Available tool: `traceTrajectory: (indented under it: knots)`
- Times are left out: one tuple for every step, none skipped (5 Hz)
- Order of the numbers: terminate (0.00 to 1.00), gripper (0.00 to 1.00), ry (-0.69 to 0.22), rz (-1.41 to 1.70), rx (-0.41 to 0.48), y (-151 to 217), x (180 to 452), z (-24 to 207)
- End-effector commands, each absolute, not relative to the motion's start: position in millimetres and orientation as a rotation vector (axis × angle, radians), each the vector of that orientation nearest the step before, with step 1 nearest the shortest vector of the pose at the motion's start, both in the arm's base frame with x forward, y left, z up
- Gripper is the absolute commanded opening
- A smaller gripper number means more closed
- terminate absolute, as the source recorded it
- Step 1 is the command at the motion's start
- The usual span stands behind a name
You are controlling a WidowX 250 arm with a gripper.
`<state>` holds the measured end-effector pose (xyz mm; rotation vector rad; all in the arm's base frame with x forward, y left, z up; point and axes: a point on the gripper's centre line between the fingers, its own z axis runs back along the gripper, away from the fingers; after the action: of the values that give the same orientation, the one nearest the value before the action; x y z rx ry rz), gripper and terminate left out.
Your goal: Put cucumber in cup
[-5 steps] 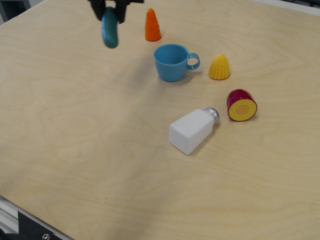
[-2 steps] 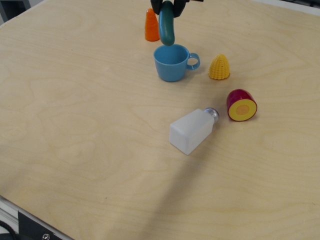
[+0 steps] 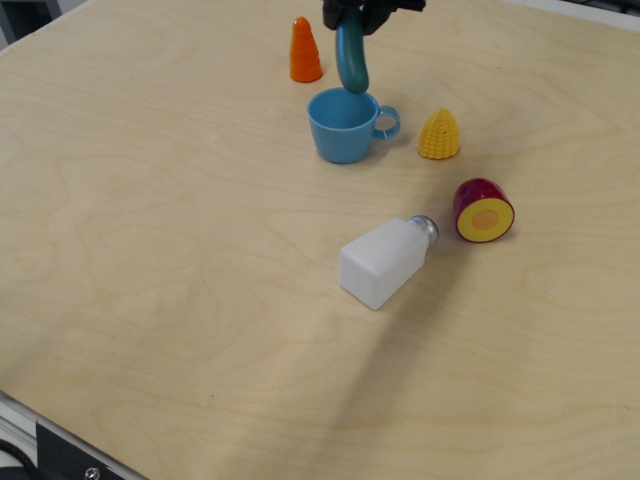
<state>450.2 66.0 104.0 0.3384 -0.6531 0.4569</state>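
The dark teal cucumber [image 3: 351, 58] hangs nearly upright from my gripper [image 3: 352, 22] at the top edge of the view. The gripper is shut on its upper end. The cucumber's lower tip is right above the far rim of the light blue cup [image 3: 341, 126], which stands upright on the wooden table with its handle to the right. Most of the gripper is cut off by the frame's top.
An orange ridged cone [image 3: 304, 51] stands left of the gripper. A yellow corn toy [image 3: 438, 134] sits right of the cup. A dark red half fruit [image 3: 483, 211] and a white shaker [image 3: 385, 262] lying on its side are nearer the front.
My gripper has carried the cucumber from the upper left rightward, past the cone, to just above the cup. The other things have not moved.
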Motion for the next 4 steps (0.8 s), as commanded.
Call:
traceTrajectory:
  knots:
    - [0.00, 0.00, -0.713, 0.521, 0.366, 59.6, 452.1, 118.2]
    - [0.00, 0.00, -0.703, 0.535, 0.385, 66.6, 447.4, 110.6]
    - [0.00, 0.00, -0.694, 0.525, 0.372, 64.0, 446.4, 103.1]
    - [0.00, 1.00, -0.700, 0.599, 0.352, 65.0, 444.3, 104.2]
